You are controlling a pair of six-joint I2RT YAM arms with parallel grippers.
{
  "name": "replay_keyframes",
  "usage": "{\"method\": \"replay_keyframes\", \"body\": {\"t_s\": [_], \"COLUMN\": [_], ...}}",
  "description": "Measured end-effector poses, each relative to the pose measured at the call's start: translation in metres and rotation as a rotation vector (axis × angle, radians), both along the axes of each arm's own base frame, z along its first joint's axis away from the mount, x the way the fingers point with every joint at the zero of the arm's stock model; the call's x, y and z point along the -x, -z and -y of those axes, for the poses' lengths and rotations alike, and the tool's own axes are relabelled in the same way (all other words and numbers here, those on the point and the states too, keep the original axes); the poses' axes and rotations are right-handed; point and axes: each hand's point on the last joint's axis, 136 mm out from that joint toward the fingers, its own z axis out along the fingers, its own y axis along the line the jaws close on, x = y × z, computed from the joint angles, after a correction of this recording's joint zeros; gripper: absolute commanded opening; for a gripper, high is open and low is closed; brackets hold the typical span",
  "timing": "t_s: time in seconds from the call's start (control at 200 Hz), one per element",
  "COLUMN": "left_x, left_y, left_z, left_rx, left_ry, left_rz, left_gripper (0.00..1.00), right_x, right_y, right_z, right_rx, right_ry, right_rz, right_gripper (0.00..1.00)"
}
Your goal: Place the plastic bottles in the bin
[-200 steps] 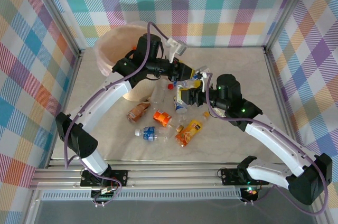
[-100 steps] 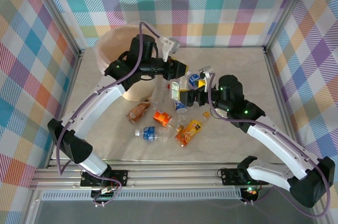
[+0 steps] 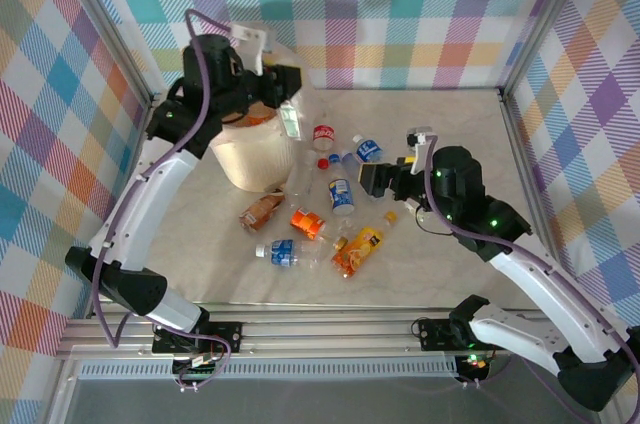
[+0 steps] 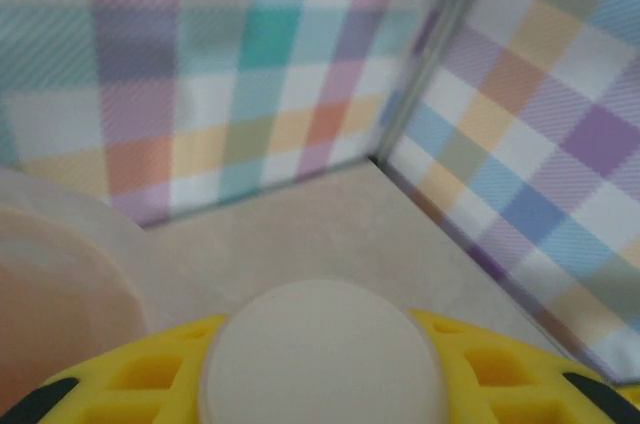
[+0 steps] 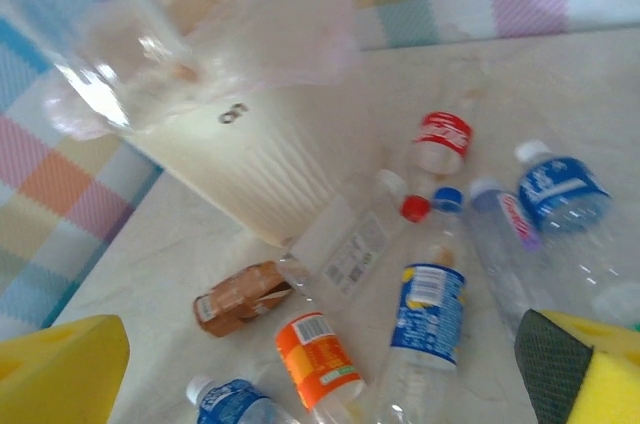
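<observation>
Near scatter: I'm seeing the plastic bottles (image 3: 307, 223) lying loose on the worktop (image 3: 450, 124), mostly clear and crushed, with orange, blue, brown and yellow labels.
Right pincer (image 3: 372, 180): I'm holding it spread wide and empty, just right of the scatter.
Next target: the blue-and-white bottle (image 3: 342, 196) is lying just left of it, long axis running near to far; the right arm is nearer.
Bin (image 3: 240, 164): standing far left.
Left pincer (image 3: 288, 109): I'm clamping a clear bottle (image 3: 293, 124) above the bin's right edge.
</observation>
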Motion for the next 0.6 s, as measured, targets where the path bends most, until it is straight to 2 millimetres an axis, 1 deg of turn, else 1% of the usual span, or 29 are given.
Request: {"method": "replay_keyframes", "body": {"t_s": [0.1,0.165,0.235,0.3,0.375,0.44,0.535,0.6], "left_x": [-0.006,-0.011,-0.017,-0.026,-0.039,-0.052,-0.073,-0.085], "left_y": [-0.035,-0.054,-0.067,-0.072,-0.069,-0.060,-0.040,-0.021], "left_z": [-0.026,-0.041,-0.056,-0.066,-0.075,-0.081,-0.088,-0.092], "left_rx": [0.009,0.009,-0.001,-0.022,-0.057,-0.097,-0.157,-0.198], "left_ry": [-0.083,-0.136,-0.191,-0.238,-0.283,-0.313,-0.346,-0.358], "left_rz": [0.090,0.141,0.181,0.203,0.210,0.198,0.164,0.128], "left_gripper": [0.02,0.02,0.02,0.02,0.03,0.03,0.03,0.03], "right_x": [-0.006,-0.009,-0.012,-0.012,-0.013,-0.013,-0.011,-0.010], "right_y": [0.017,0.029,0.044,0.056,0.068,0.076,0.088,0.094], "right_z": [0.015,0.022,0.026,0.029,0.031,0.032,0.033,0.035], "right_rx": [0.032,0.058,0.081,0.101,0.119,0.131,0.142,0.148], "right_ry": [0.109,0.165,0.209,0.239,0.268,0.286,0.311,0.324], "right_rz": [-0.081,-0.133,-0.186,-0.234,-0.285,-0.323,-0.371,-0.400], "right_gripper": [1.00,1.00,1.00,1.00,1.00,1.00,1.00,1.00]}}
